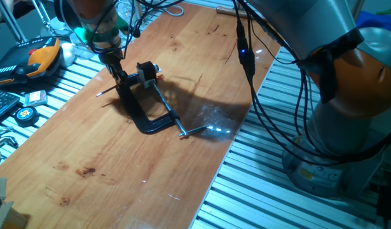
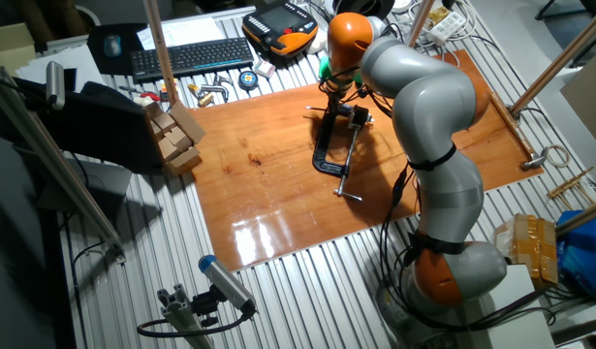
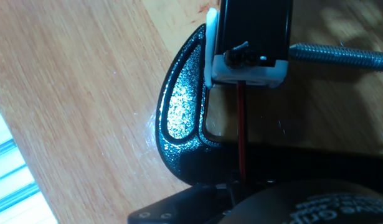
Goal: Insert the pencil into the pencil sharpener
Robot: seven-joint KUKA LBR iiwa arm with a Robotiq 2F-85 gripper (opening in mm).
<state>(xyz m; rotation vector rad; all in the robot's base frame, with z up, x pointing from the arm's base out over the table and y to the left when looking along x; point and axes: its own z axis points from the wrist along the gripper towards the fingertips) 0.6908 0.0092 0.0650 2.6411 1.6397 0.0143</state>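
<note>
- Pencil (image 3: 242, 127): a thin red stick running from the gripper (image 1: 114, 62) straight to the sharpener.
- Clamp (image 1: 144, 108): on the bench (image 1: 119, 178), holding the sharpener (image 3: 247, 65).
- Step: probably insertion; next the tip must stay lined up and be pushed in.
- Hidden: the hole and tip are too dark to read; the jaws grip the pencil.
</note>
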